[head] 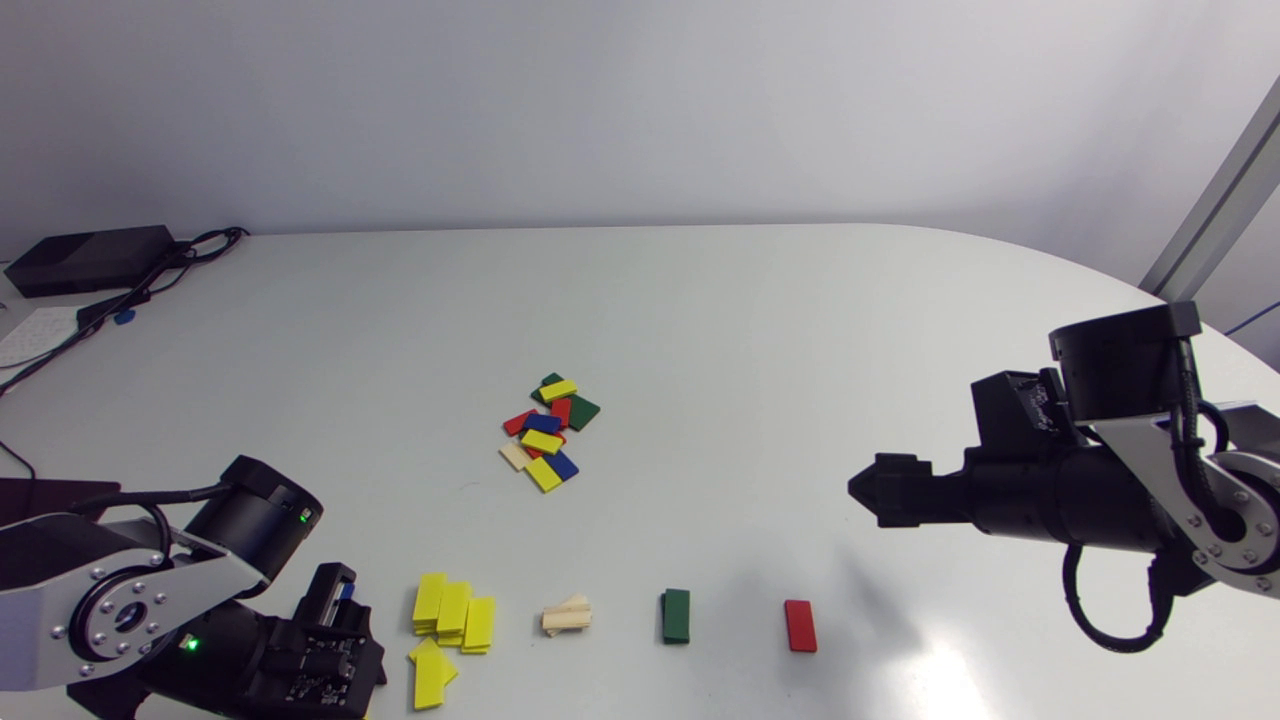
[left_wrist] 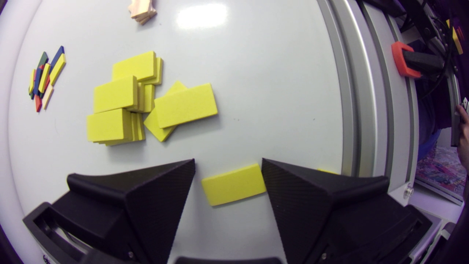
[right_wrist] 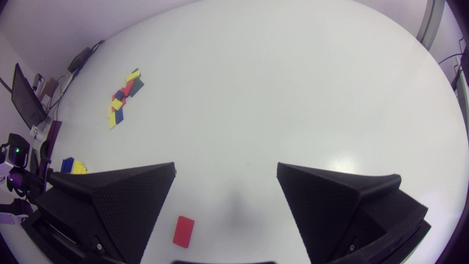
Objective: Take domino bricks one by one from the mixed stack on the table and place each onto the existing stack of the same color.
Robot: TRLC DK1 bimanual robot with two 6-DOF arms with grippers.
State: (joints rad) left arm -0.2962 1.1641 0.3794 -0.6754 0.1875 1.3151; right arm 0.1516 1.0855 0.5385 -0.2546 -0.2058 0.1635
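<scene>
Table (head: 700,320): sorting part done, we judge.
Right gripper (right_wrist: 225,167): fingers wide, empty, above the table near the red stack (head: 800,625).
Left gripper (left_wrist: 228,163): fingers wide, gripping nothing.
Mixed stack (head: 545,432): about 10 bricks left, mid-table.
Yellow stack (head: 452,612): largest, untidy; wood stack (head: 567,615) and green stack (head: 676,615) alongside.
Yellow brick (left_wrist: 233,184): flat on the table between the left fingers, unclamped, near the yellow stack.

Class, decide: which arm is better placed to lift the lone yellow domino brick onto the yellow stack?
Left. The flat yellow domino brick lies between its open jaws, beside the yellow stack; the right arm hangs far off.
</scene>
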